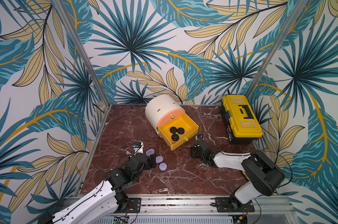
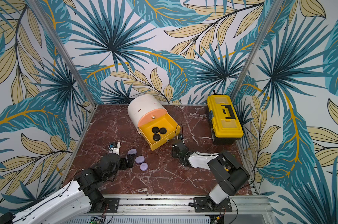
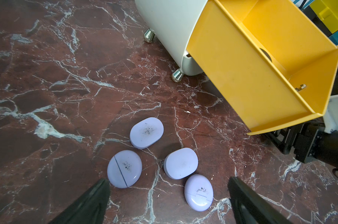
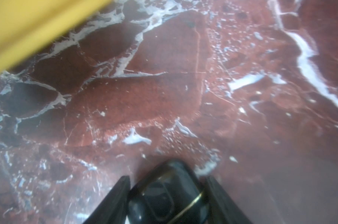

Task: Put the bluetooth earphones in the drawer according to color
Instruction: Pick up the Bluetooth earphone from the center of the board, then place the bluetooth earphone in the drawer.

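The cream cabinet (image 1: 160,110) stands upright on the marble table, and its yellow drawer (image 1: 192,125) is pulled out with three black earphone cases (image 1: 176,132) inside. The peach drawer (image 1: 170,118) above it is closed. Several lilac earphone cases (image 3: 146,132) lie loose on the table in front of my left gripper (image 3: 169,180), which is open just above them and holds nothing. My right gripper (image 4: 167,177) is low on the table by the drawer's front corner. Both of its fingers press on a black earphone case (image 4: 164,194), which the top views do not show.
A yellow-and-black toolbox (image 1: 241,118) stands at the back right against the wall. The cabinet rests on chrome feet (image 3: 177,75) near the lilac cases. Patterned walls and metal posts enclose the table on three sides.
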{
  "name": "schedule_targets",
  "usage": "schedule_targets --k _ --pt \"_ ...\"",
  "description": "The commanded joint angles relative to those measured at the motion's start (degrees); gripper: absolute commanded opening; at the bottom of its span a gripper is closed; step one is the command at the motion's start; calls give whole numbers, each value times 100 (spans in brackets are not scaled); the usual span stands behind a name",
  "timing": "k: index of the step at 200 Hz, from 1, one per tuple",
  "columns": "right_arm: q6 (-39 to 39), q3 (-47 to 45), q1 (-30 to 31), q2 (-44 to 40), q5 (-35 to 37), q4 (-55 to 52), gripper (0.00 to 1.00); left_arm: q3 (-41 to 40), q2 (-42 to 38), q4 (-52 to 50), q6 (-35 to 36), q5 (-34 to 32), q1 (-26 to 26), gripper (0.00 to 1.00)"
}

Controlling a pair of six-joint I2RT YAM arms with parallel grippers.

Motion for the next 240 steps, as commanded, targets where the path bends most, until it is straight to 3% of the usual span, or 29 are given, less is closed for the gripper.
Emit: schedule_targets --k 1,78,128,174,240 --pt "150 12 30 -330 -23 -544 45 -29 -55 75 59 -36 37 100" --pt "-35 758 12 -1680 386 -2263 45 -20 -261 -33 68 -41 36 100" --pt "-441 1840 -20 -1968 266 -3128 46 -25 -235 40 68 -10 36 100" --pt "-799 3010 -54 -1508 -134 -3324 46 -20 -233 42 61 -28 37 100" --pt "-806 4527 -87 191 -866 -3315 46 92 -183 64 32 -19 42 100"
